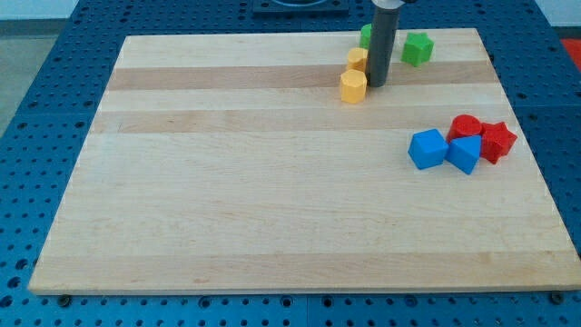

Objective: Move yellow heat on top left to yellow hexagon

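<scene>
Just left of my tip (378,84) sits the yellow hexagon (353,86).

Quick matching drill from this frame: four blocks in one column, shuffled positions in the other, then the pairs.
Things:
1. yellow hexagon
2. green star
3. blue cube
4. red star

Places:
A. rightmost block of the view's right cluster
B. just left of my tip
C. near the view's top edge, right of the rod
D. leftmost block of the view's right cluster

Pairs: 1-B, 2-C, 3-D, 4-A
</scene>
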`<action>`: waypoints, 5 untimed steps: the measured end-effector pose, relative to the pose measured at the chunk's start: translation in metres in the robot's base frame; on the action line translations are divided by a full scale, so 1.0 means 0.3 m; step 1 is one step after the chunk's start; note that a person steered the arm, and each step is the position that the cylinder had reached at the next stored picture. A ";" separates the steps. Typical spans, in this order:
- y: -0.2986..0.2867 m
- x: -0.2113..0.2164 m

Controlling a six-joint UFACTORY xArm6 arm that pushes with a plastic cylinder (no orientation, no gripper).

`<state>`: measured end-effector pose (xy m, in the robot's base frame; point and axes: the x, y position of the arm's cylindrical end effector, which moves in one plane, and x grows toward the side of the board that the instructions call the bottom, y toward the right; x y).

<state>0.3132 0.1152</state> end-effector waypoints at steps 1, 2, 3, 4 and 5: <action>0.038 0.042; -0.030 0.131; -0.038 0.084; 0.020 -0.100; 0.020 -0.108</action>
<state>0.2807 0.1212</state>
